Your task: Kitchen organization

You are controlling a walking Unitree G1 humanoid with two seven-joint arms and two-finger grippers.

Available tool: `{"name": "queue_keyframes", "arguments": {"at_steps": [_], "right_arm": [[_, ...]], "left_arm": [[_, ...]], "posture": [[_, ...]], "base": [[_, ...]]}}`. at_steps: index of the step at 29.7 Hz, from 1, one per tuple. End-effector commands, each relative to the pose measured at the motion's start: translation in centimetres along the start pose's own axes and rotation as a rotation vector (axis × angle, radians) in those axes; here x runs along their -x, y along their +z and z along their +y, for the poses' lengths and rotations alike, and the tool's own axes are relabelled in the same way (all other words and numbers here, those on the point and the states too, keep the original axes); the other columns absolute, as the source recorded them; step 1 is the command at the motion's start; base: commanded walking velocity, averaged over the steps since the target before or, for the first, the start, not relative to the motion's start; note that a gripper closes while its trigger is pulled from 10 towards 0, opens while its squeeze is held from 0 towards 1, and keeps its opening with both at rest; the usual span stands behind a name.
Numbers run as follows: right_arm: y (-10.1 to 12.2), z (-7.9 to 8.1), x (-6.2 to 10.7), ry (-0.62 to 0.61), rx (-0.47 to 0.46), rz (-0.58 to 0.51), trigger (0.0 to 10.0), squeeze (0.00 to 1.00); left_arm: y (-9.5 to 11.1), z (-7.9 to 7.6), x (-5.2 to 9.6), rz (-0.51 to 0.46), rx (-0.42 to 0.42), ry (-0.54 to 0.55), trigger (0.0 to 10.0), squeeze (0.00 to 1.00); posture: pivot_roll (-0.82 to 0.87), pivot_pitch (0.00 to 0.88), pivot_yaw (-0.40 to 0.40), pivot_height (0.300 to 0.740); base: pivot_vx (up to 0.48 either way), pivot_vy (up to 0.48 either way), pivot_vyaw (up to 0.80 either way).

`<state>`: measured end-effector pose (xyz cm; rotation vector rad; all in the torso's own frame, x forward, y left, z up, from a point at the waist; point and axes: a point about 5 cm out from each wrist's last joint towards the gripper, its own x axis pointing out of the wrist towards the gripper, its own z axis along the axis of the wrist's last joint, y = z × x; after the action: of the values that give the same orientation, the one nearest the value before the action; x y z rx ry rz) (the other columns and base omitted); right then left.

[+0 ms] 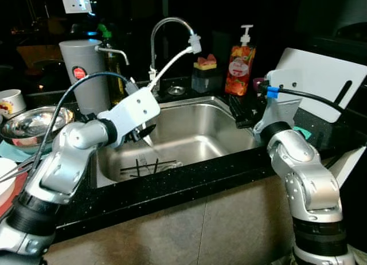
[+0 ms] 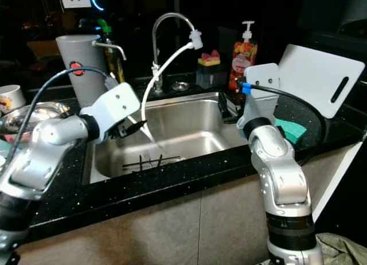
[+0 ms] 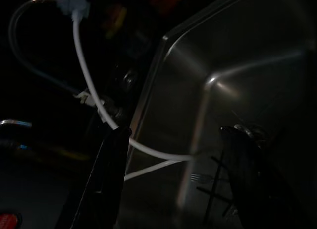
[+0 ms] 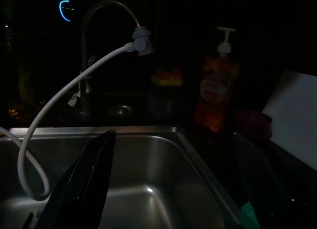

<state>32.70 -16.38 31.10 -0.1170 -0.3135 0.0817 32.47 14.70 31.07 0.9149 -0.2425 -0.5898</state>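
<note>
A steel sink [image 1: 195, 113] is set into a black speckled desk [image 1: 189, 182], and a curved tap [image 1: 166, 27] rises behind it. A white hose [image 2: 166, 64] is fitted to the tap's spout and droops in a loop down into the basin. On the sink floor, near the front wall, a fork [image 1: 153, 162] and some dark thin utensils [image 1: 140, 168] are seen lying together; what exactly the dark ones are cannot be told. The left gripper [image 3: 173, 179] is held over the left part of the basin, just above that cutlery, with its fingers [image 3: 106, 179] spread apart and nothing between them; the hose passes close in front of them. The right gripper [image 4: 168, 189] is poised at the sink's right rim, its fingers [image 4: 84, 184] likewise parted and empty. Behind the sink a red soap bottle [image 1: 241, 67] with a white pump stands beside a dark holder [image 1: 206, 78] with sponges on top. A white board [image 1: 327, 76] leans at the right, and a green sponge [image 2: 289, 130] lies on the desk near it. At the left a grey canister [image 1: 86, 70], a green-capped bottle [image 1: 112, 64], a steel bowl [image 1: 34, 124] and a white cup [image 1: 11, 101] are placed on the desk.
</note>
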Motion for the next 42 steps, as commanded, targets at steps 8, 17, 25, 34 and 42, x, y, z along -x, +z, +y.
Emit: {"name": "queue_keyframes", "arguments": {"at_steps": [8,17,25,34,42], "right_arm": [[-0.5,0.1,0.3,-0.017,-0.011,0.005,10.0,0.00],[-0.2,0.4,-0.1,0.002,-0.014,-0.006,10.0,0.00],[-0.3,0.2,-0.1,-0.007,-0.015,-0.002,10.0,0.00],[-0.1,0.1,-0.2,-0.004,-0.016,-0.011,10.0,0.00],[0.0,0.1,-0.4,-0.008,-0.018,-0.019,10.0,0.00]], "left_arm": [[-0.2,-0.5,0.8,0.013,-0.039,-0.018,10.0,0.00],[-0.7,0.1,1.4,0.040,-0.058,-0.002,10.0,0.00],[-0.5,-0.2,1.4,0.030,-0.058,-0.024,10.0,0.00],[-0.5,-0.3,1.6,0.029,-0.052,-0.025,10.0,0.00],[-0.7,-0.1,1.7,0.038,-0.057,-0.015,10.0,0.00]], "posture": [[0.05,0.000,-0.024,0.740],[0.05,0.000,-0.026,0.740],[0.06,0.000,-0.027,0.740],[0.06,0.000,-0.042,0.740],[0.07,0.000,-0.040,0.740]], "base": [[0.000,0.000,0.00],[0.000,0.000,0.00],[0.000,0.000,0.00],[0.000,0.000,0.00],[0.000,0.000,0.00]]}}
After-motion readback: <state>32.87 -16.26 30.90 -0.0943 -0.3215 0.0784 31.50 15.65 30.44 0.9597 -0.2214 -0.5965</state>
